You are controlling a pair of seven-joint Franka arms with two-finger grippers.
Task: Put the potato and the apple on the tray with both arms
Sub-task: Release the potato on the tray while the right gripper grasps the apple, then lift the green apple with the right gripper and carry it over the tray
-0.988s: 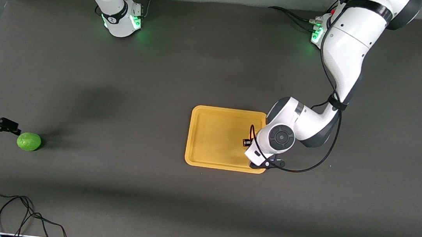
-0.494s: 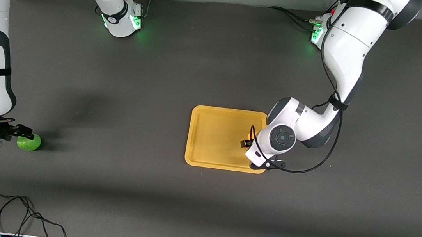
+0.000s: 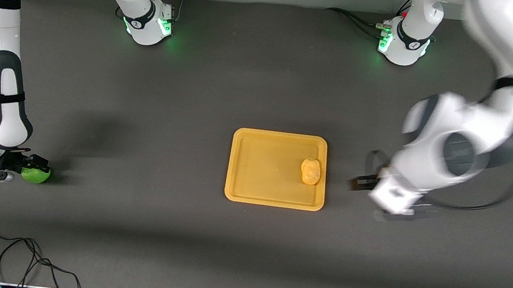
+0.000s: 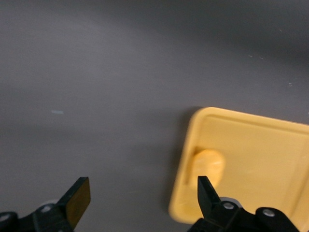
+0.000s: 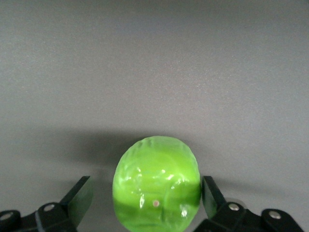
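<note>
Potato (image 3: 311,171) on tray (image 3: 240,166): half done. Left end effector (image 3: 361,182) wide, empty, over bench beside tray. Right end effector (image 5: 145,195) wide around apple (image 3: 36,175) on bench; you close, carry next.

one potato (image 3: 311,171), one apple (image 3: 36,175), one tray (image 3: 254,167), two arms (image 3: 1,98), one loose cable (image 3: 16,257).

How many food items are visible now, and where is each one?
2. The potato lies on the tray, near its edge toward the left arm's end. The apple sits on the table, at the right arm's end.
</note>
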